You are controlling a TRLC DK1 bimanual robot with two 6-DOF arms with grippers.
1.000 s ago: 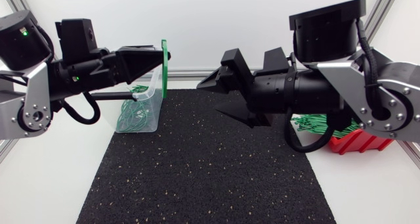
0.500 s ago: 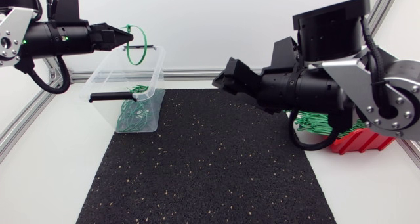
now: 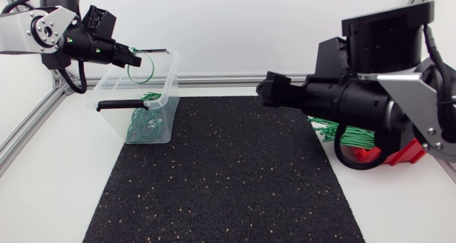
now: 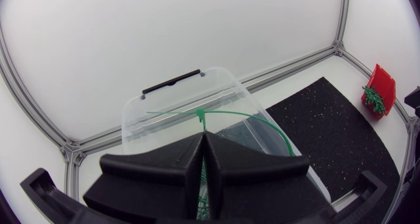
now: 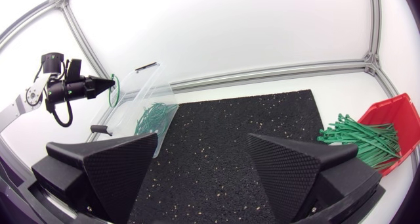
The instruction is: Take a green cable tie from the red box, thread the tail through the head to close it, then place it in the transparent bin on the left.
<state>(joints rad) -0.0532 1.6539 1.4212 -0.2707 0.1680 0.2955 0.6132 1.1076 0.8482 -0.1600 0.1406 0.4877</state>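
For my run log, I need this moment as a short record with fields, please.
Left pincer: shut on the looped green tie, over the transparent bin
Right pincer: open, empty, above the black mat
Bin contents: a pile of green ties
Red box: loose green ties lying across it
Stage: tie closed, not yet released

Left claw [image 3: 135, 55] swung the looped tie [image 4: 199, 113] over the bin [image 3: 114, 118] — right arm [image 3: 356, 104] withdrew.

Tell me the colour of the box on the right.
Red box; right wrist view shows it best.
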